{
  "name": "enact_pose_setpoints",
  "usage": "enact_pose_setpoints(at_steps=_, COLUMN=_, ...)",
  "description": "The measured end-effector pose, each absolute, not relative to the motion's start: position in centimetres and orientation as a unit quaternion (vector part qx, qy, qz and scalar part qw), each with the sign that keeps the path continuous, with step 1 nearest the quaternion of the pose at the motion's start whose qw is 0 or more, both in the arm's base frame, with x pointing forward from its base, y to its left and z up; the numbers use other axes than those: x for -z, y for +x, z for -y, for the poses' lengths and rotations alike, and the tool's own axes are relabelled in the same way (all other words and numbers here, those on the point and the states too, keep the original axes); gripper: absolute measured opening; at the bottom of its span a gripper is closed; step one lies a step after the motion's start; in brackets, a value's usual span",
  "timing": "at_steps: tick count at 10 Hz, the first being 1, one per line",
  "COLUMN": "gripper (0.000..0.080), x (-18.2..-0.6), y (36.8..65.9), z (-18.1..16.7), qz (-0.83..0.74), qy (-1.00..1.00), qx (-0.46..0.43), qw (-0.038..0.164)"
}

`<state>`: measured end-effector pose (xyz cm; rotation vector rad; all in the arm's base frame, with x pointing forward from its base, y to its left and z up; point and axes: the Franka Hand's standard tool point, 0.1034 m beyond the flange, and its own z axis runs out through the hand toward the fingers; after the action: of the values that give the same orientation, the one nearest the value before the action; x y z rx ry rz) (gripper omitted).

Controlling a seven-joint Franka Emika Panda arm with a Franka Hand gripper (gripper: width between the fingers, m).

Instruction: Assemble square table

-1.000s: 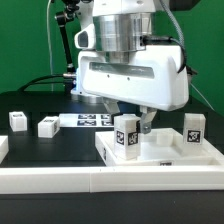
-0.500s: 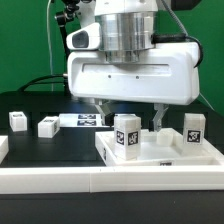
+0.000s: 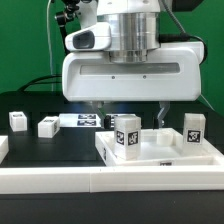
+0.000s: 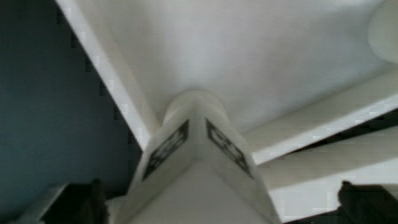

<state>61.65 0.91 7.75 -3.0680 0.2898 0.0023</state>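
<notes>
Four legs: two upright on one slab, two (loose) on table; pincer spread, empty.

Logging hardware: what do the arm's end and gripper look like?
The gripper has a wide, boxy white housing with rounded corners and two dark fingers. Above sits a silver-grey cylindrical wrist, with a white hand-guiding grip beside it and black cables behind.
</notes>
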Motion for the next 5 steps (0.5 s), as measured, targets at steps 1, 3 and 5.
enact_pose_setpoints(at_steps=1, gripper=0.0649, x=-7.75, y=61.65, z=-0.97, qz=-0.079, qy=-0.996, qx=0.0, qw=0.03)
enact_pose_setpoints(at_steps=3, gripper=0.0649, x=-7.75, y=61.65, z=-0.91, qz=-0.026, qy=-0.999, qx=0.001, qw=0.03)
enact_pose_setpoints(at_steps=5, gripper=0.0649, x=-7.75, y=61.65, z=-0.75, qz=0.046, qy=-0.999, qx=0.003, qw=0.029)
